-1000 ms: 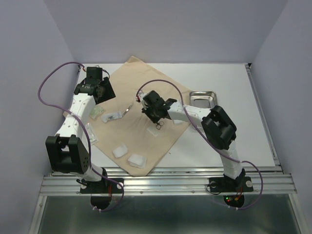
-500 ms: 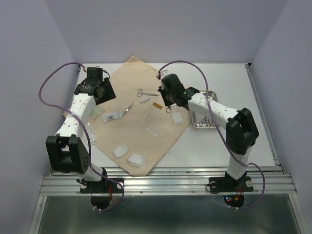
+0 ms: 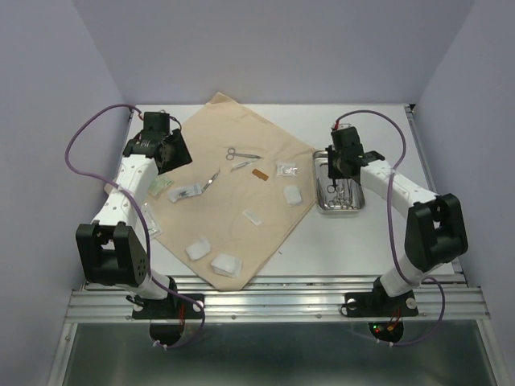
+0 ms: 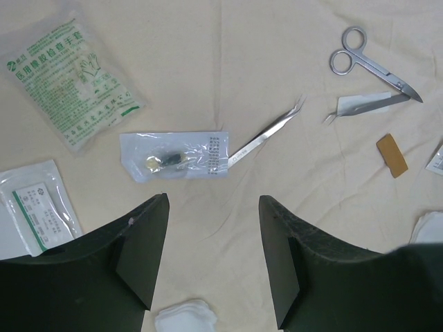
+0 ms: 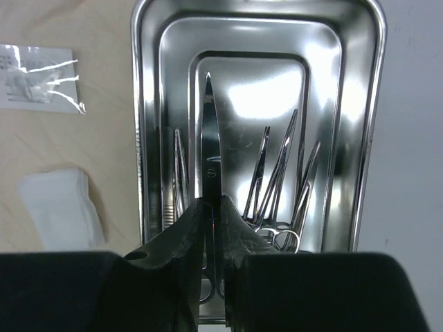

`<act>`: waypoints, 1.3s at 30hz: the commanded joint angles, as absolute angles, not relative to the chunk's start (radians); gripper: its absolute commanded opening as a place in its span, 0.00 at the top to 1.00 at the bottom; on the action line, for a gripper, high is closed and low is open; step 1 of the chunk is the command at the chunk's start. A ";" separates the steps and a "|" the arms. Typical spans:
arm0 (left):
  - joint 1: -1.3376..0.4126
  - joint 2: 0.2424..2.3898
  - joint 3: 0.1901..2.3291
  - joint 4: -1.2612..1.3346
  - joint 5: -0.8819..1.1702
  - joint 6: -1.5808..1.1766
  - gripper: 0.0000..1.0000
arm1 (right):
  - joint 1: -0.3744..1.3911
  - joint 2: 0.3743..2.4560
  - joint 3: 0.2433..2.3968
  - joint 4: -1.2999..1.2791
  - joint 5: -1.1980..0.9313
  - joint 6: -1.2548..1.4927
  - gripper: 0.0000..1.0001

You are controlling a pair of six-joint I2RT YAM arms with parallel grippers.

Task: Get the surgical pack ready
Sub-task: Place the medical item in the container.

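Scissors [image 5: 210, 138]: pinched in the right gripper [image 5: 213, 211], jaws narrow and clamped near the pivot, blades sticking out forward.
Position: held over the steel tray [image 5: 360, 104], inside its rim line; cannot tell whether the tip touches the floor.
Axis: blades run along the tray's long side, tip toward the far short wall, roughly parallel to the clamps [image 5: 280, 173] lying in the tray.
Turning relation: drop spot is straight below the jaws, so probably only a short lowering and a release are needed, no rotation.
Risk: landing across the clamps and sitting tilted.
Left gripper [image 4: 213, 200]: jaws wide, nothing between them, hovering over the beige cloth [image 4: 263, 41].
Forceps [image 4: 266, 135]: on the cloth just ahead of the left gripper, lying diagonal, one end touching a clear packet [image 4: 173, 155].
Second scissors [image 4: 370, 69]: on the cloth, further ahead and right.
Nearer arm: left for both; right is well apart at the tray.
Gauze pad [image 5: 59, 207]: on the cloth near the tray's left wall.
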State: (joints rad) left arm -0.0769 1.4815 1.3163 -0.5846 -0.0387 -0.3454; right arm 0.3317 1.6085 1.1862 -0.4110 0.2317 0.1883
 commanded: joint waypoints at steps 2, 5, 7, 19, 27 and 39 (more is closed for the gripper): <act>-0.074 1.440 1.302 -0.572 -0.037 -0.341 0.34 | 0.316 1.641 1.155 -0.345 0.224 0.204 0.94; -0.074 1.437 1.301 -0.575 -0.038 -0.341 0.34 | 0.316 1.683 1.147 -0.316 0.227 0.207 0.93; -0.074 1.436 1.301 -0.577 -0.041 -0.339 0.34 | 0.316 1.707 1.150 -0.313 0.226 0.207 0.93; -0.084 1.469 1.330 -0.578 -0.046 -0.345 0.33 | 0.316 1.710 1.104 -0.304 0.192 0.233 0.55; -0.159 1.557 1.433 -0.578 -0.011 -0.359 0.30 | 0.316 1.635 1.187 -0.359 0.244 0.218 0.47; -0.377 2.021 1.925 -0.637 -0.038 -0.308 0.31 | 0.316 1.597 1.269 -0.399 0.172 0.221 0.47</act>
